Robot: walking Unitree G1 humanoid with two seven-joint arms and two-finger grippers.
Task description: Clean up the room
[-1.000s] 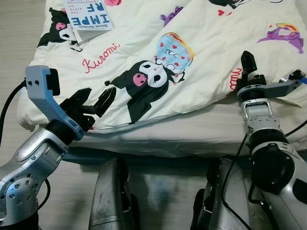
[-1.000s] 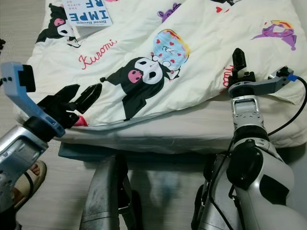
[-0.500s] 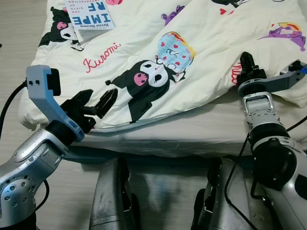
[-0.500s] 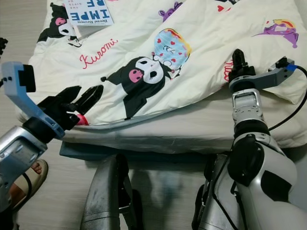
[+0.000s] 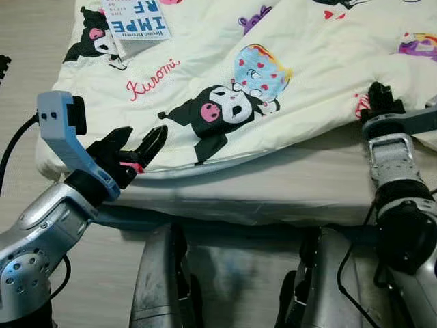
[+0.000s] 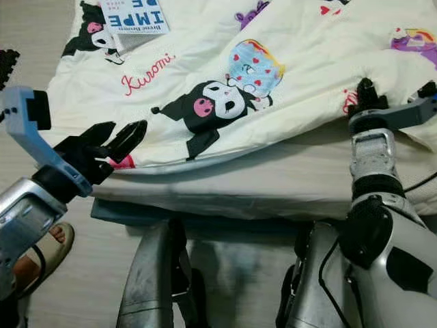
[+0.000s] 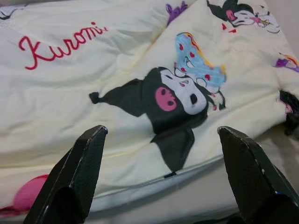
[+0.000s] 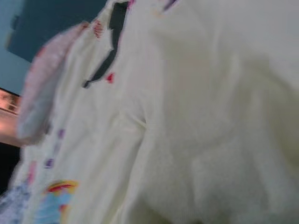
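Observation:
A cream comforter (image 5: 225, 75) printed with black cartoon figures and red "Kuromi" lettering lies rumpled across the bed. My left gripper (image 5: 136, 146) hovers open just off the comforter's near left corner, touching nothing; in the left wrist view its fingertips (image 7: 91, 144) frame the black figure (image 7: 173, 100). My right gripper (image 5: 377, 96) is pressed against the comforter's near right edge by the red lettering. The right wrist view is blurred and has pale comforter fabric (image 8: 196, 116) very close.
A book with a blue-lettered cover (image 5: 136, 17) lies on the comforter at the far left. The bare mattress (image 5: 273, 195) shows below the comforter's edge. Pale floor (image 5: 20, 68) runs along the left. A person's sandalled foot (image 6: 37, 253) stands beside my left arm.
The camera has shifted, so the bed sits further right. My right gripper has sunk lower against the comforter's edge and stayed by the red lettering. The left gripper holds its pose.

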